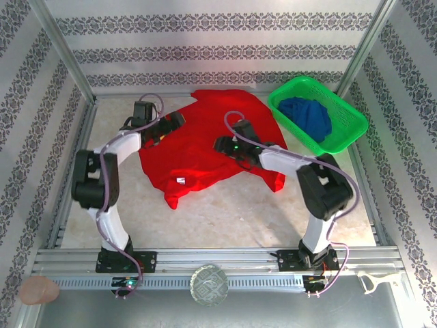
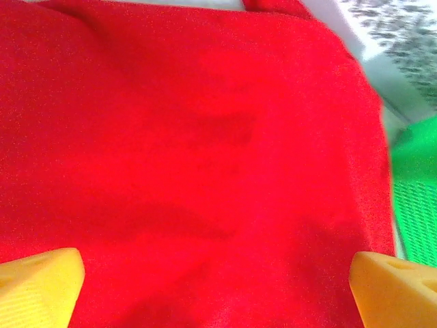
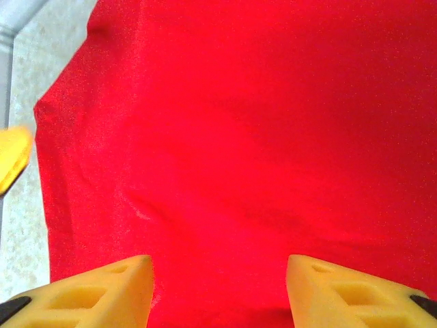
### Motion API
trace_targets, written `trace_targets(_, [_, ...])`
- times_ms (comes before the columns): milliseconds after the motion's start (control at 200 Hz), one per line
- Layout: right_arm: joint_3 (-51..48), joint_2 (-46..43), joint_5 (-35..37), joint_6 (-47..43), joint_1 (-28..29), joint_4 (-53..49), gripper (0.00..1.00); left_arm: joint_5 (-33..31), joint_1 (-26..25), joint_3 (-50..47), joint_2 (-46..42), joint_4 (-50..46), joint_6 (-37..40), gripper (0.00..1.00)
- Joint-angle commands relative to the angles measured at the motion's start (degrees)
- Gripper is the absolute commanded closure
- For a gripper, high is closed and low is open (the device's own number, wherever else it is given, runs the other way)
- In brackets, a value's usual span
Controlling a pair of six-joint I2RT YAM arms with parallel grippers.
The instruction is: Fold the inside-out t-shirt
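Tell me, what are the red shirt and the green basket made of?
The shirt looks like soft, matte knit cloth, perhaps cotton: it lies limp in wrinkles and folds. The basket looks like moulded plastic, slightly glossy, with stiff lattice walls.

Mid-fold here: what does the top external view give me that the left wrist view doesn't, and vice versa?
Top external adds the whole outline of the t-shirt, its white tag toward the near edge, the blue garment inside the green basket, and the right arm. Left wrist adds a close-up of the left fingers, spread wide above the cloth. Both share the red t-shirt and part of the green basket.
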Motion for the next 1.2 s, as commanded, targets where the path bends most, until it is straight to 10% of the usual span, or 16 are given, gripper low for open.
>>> trace_targets(0, [2.78,4.10,0.93,5.95,1.80,1.69,0.46,2.06,2.10,6.91,5.46,-3.82,2.72,0.00])
trace_targets(215, [-2.76,5.68,-0.22,9.21,0.25,3.50,0.47,1.30,5.13,5.77,7.89,-5.95,1.87,0.00])
trace_targets(804, [-1.80,6.80,-5.89,1.90,-8.12,-5.78,0.47,0.43,10.15,-43.92,-21.01,11.06,-15.20,0.00])
trace_targets(994, [11.59,13.75,-8.51,-5.88,-10.65,-16.46,0.48,-3.09,3.81,-58.39,-39.60,15.15,-24.08,0.00])
trace_targets(1199, [20.87,13.65,-10.44,-12.95,-14.18,-24.39,0.49,-13.07,-6.22,-48.31,-57.76,-2.48,-18.19,0.01])
